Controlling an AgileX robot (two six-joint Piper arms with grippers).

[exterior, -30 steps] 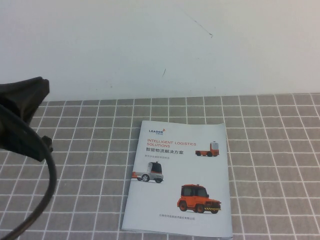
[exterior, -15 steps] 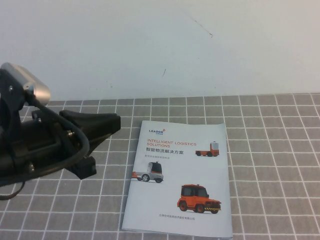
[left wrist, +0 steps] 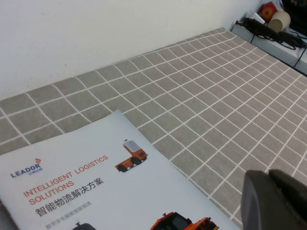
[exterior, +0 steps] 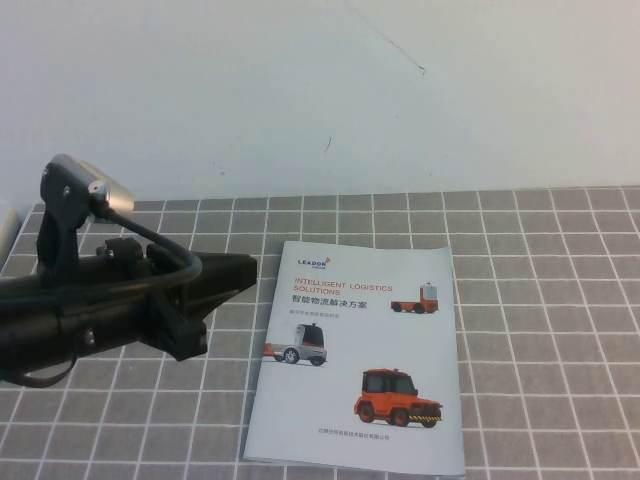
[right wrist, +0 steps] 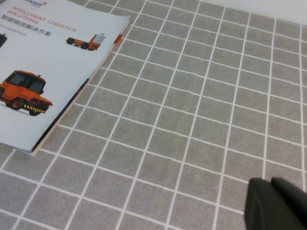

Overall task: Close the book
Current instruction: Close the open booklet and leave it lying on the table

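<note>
High view first, from the near edge outward: a closed brochure lies flat on the grey tiled table cover, front cover up. It sits slightly right of centre, and its near edge reaches almost to the bottom of the picture. The cover carries the LEADOR logo, the title "INTELLIGENT LOGISTICS SOLUTIONS", a line of Chinese text and three vehicles, with the orange one nearest. The black left arm reaches in from the left. The left gripper points at the far half of the brochure's left edge, just beside it with a strip of tile showing between. Its jaws are pressed together into one wedge and hold nothing. The left wrist view shows the same dark tip of the left gripper with only a thin seam down it, above bare tiles. The brochure is spread across the other side of that picture. The right gripper does not appear in the high view. In the right wrist view the right gripper is a dark closed tip, also empty, over bare tiles and well apart from the brochure. Beyond the tiles stands a plain white wall. At the far corner of the table, in the left wrist view, are a red object, a cardboard roll and black cables.
</note>
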